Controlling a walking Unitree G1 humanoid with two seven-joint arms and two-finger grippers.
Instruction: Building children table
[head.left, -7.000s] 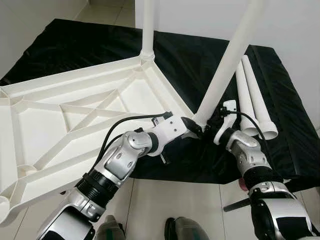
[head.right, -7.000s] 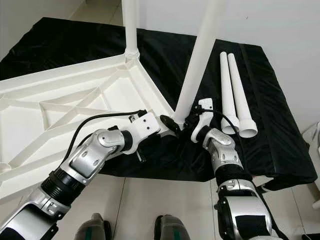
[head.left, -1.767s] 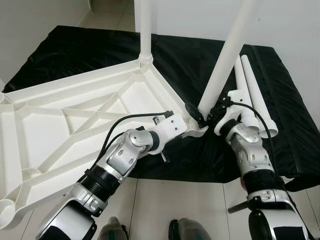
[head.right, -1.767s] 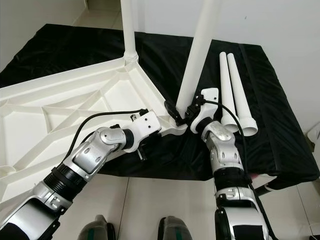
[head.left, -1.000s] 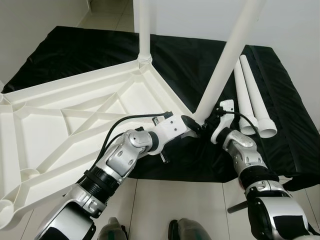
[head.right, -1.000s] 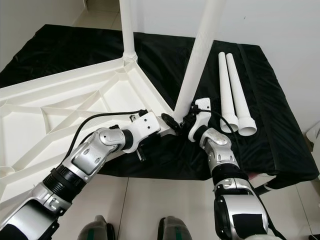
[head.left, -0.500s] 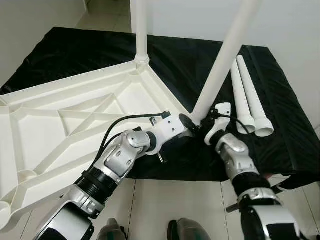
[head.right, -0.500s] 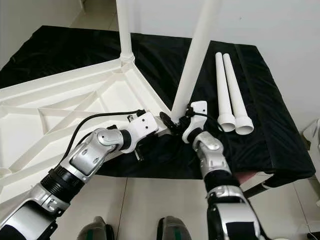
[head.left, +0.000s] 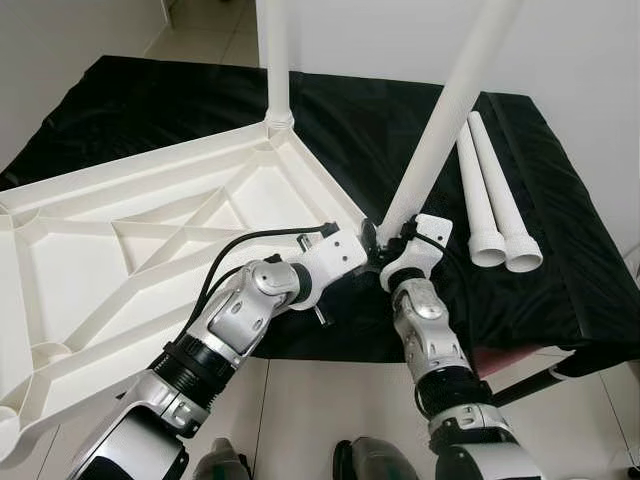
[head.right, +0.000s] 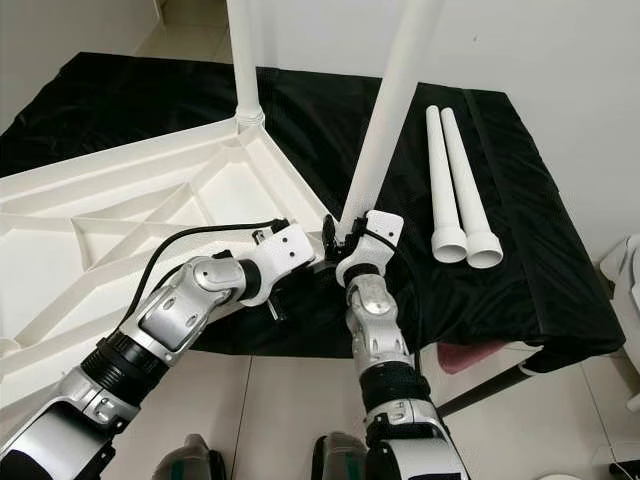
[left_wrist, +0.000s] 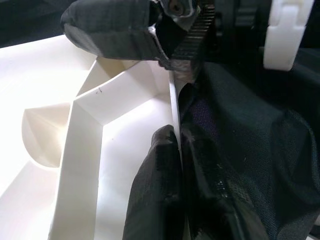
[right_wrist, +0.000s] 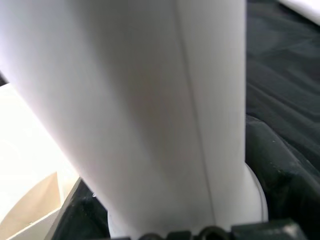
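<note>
- Tabletop lies upside down on the black-draped desk, overhanging its near edge.
- Left tool pinches the rim; right tool at leg base, grip unclear.
- Next, probably: seat leg, fetch spares.

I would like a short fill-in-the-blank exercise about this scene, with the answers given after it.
1. The white tabletop lies ___ down on the black cloth.
2. ___ spare legs lie side by side on the cloth.
3. The left gripper pinches the tabletop's ___.
4. The right gripper is at the base of the ___ leg.

Answers: upside; Two; rim; tilted
</note>
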